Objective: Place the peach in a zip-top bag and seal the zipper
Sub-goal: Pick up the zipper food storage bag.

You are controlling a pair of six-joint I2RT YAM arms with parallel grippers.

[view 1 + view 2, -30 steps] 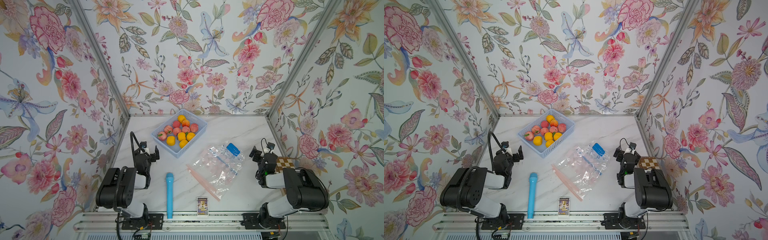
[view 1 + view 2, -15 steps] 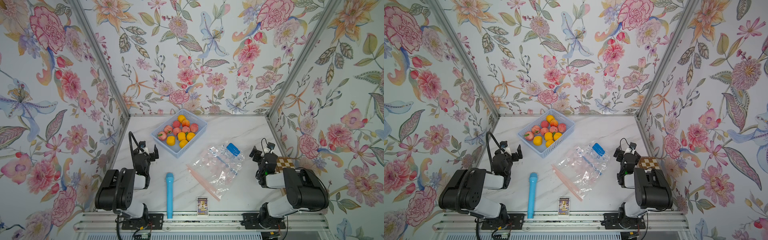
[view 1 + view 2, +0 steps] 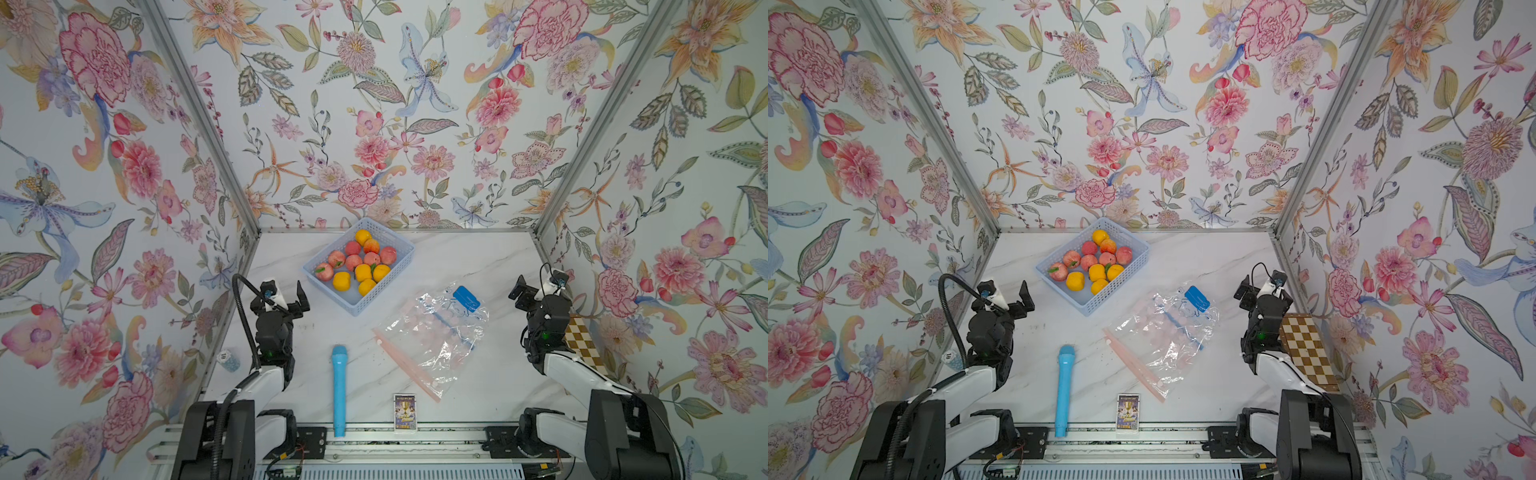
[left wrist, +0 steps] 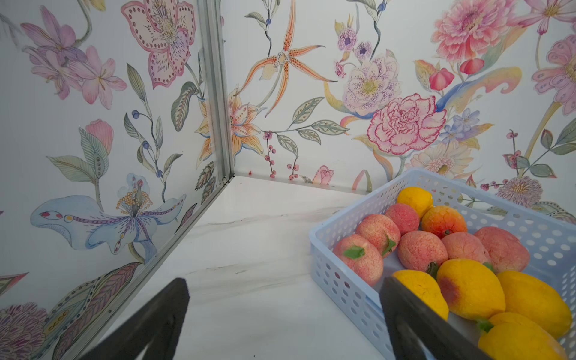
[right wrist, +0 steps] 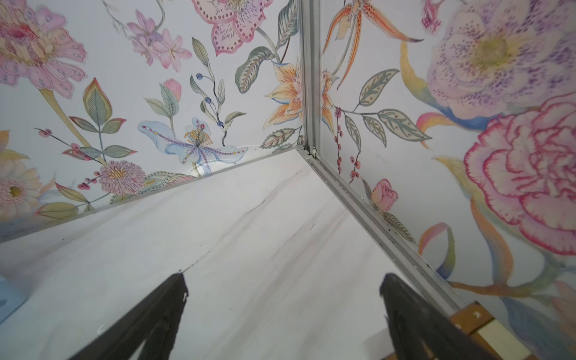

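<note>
Peach [image 3: 324,272] picking has not begun, judging by how things lie. Nearest the bottom edge of a top view stand a small card [image 3: 404,411] and, to its left, a blue stick [image 3: 338,386] lying lengthwise up the frame. Just above the card lies the zip-top bag [image 3: 436,336], flat and empty on the table [image 3: 478,257]. Its pink zipper [image 3: 405,365] runs on a slant from frame centre down to the lower right, and a blue tag [image 3: 466,297] sits at its upper corner. At mid-height the left gripper [image 3: 286,296] hangs at the left with its jaws spread wide and nothing between them. The right gripper [image 3: 538,286] at the right is equally wide and empty, just beside a chequered board [image 3: 582,340]. Farthest back, above centre, the blue basket [image 3: 386,286] holds the pink peaches among yellow fruit. The nearest pink one lies just up and to the right of the left gripper. In the left wrist view one finger [image 4: 411,318] already overlaps the basket's near wall. The left arm is clearly the nearer one for the pick, while the bag lies between the two arms, closer to the right.
</note>
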